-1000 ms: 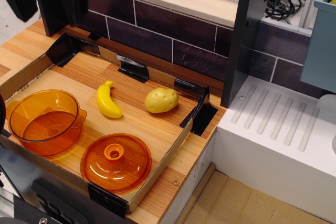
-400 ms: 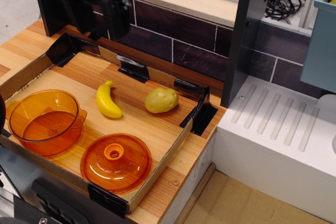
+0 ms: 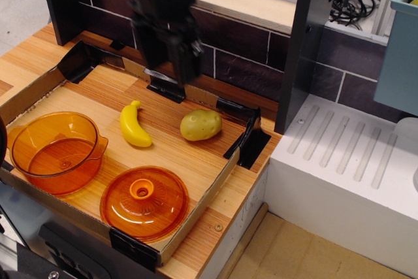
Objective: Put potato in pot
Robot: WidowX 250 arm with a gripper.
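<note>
The pale yellow-tan potato (image 3: pixel 200 125) lies on the wooden floor of the shallow cardboard tray (image 3: pixel 200 206), towards its right rear. The transparent orange pot (image 3: pixel 55 151) stands upright and empty at the tray's left front. My black gripper (image 3: pixel 171 73) hangs in the air over the tray's back edge, up and to the left of the potato and well apart from it. It is motion-blurred; its fingers look spread with nothing between them.
A yellow banana (image 3: pixel 134 125) lies between pot and potato. The flat orange lid (image 3: pixel 144 202) with a knob lies at the tray's front. A dark tiled wall (image 3: pixel 241 63) runs behind, a dark post (image 3: pixel 307 44) and a white ribbed drainer (image 3: pixel 353 161) stand to the right.
My gripper has swung from the upper left corner rightward and down, now over the tray's back edge near the potato. Potato, pot, banana and lid have not moved.
</note>
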